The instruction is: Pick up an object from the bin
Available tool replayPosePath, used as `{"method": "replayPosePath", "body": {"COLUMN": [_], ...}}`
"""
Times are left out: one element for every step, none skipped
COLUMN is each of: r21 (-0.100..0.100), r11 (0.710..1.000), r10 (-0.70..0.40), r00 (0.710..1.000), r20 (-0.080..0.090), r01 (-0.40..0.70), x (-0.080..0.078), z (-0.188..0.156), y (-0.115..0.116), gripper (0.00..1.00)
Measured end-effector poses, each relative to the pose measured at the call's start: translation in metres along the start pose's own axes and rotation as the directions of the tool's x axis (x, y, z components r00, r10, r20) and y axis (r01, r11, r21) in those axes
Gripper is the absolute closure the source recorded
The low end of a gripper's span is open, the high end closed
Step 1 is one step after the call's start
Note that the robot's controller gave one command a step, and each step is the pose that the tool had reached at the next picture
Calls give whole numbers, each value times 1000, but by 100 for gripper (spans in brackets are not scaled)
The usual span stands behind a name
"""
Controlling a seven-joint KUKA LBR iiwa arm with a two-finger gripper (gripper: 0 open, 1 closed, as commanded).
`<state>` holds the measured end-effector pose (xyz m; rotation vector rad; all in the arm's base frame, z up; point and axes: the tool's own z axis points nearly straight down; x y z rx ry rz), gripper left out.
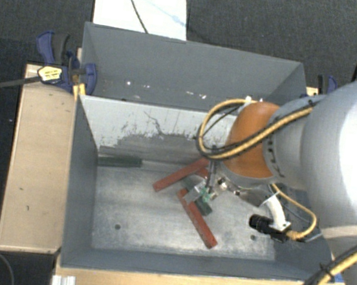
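Note:
My gripper (pixel 206 195) hangs low in the middle of the bin, under the orange cover, right where two red-brown bars meet. One red-brown bar (pixel 175 177) slants from the gripper down-left. The other red-brown bar (pixel 201 226) runs from just below the gripper down-right toward the front wall. A small dark green piece (pixel 204 206) sits at the gripper's tip on the upper end of that second bar; I cannot tell whether it is a loose thing or part of the gripper.
A dark grey flat bar (pixel 119 161) lies along the foot of the back wall at the left. The arm with its orange cover, yellow cables and a white-and-black fitting covers the bin's right part. Bare floor lies at the front left.

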<state>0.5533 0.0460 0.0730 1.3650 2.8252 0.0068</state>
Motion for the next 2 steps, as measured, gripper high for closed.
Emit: {"method": "replayPosePath", "body": {"r21": [-1, 0], "r11": [999, 999], "r10": [38, 49], "r00": [999, 999], "r20": [3, 4], "r01": [-38, -49], "x": [5, -17], "z": [-103, -158], "y": [-4, -4], "gripper": [100, 100]}}
